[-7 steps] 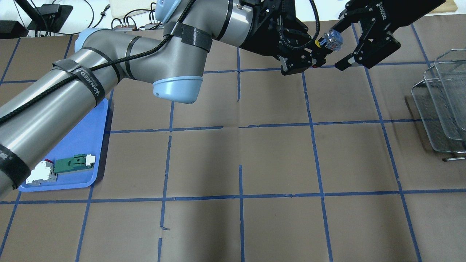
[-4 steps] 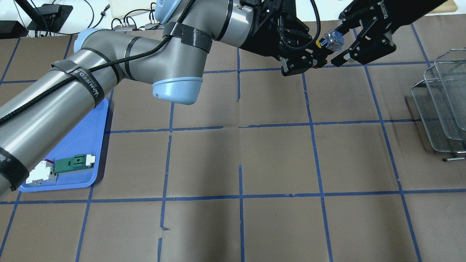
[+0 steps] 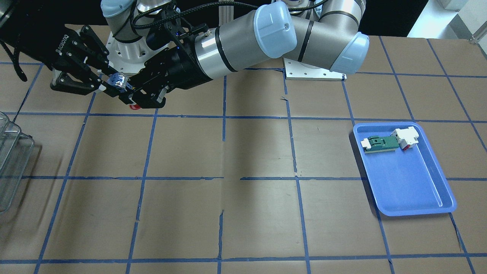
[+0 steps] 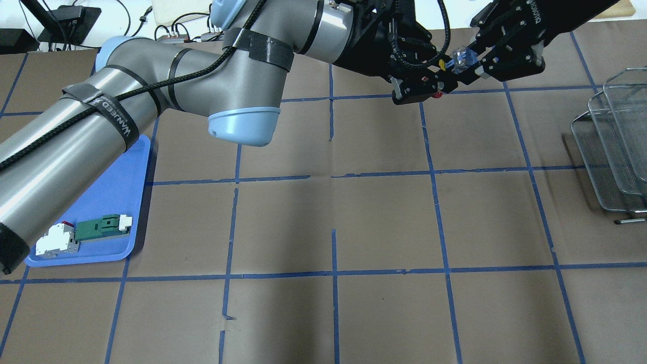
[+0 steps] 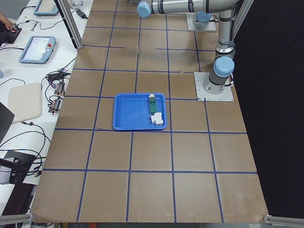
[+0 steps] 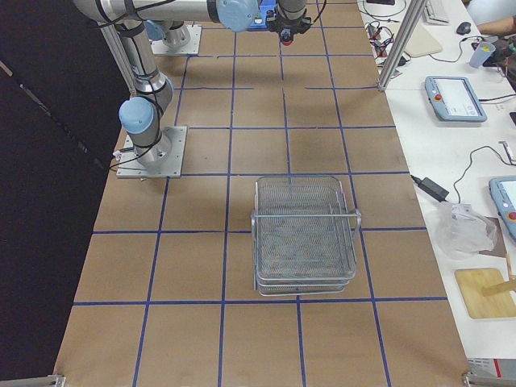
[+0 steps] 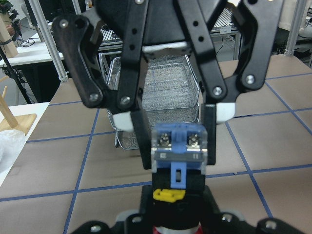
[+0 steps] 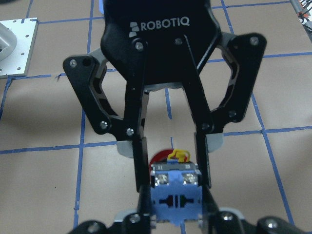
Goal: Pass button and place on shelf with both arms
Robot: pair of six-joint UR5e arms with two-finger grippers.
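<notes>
Both left end effector [image 4: 437, 78] and right end effector [image 4: 471, 62] pinch the button [image 4: 458, 59] between them.

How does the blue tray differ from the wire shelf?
The tray is solid blue plastic; the shelf is silver wire mesh. The tray is one shallow level; the shelf has stacked tiers. The tray holds a green part and a white part; the shelf's top tier shows nothing inside. Both are rectangular with rounded corners and rest on the table.
</notes>
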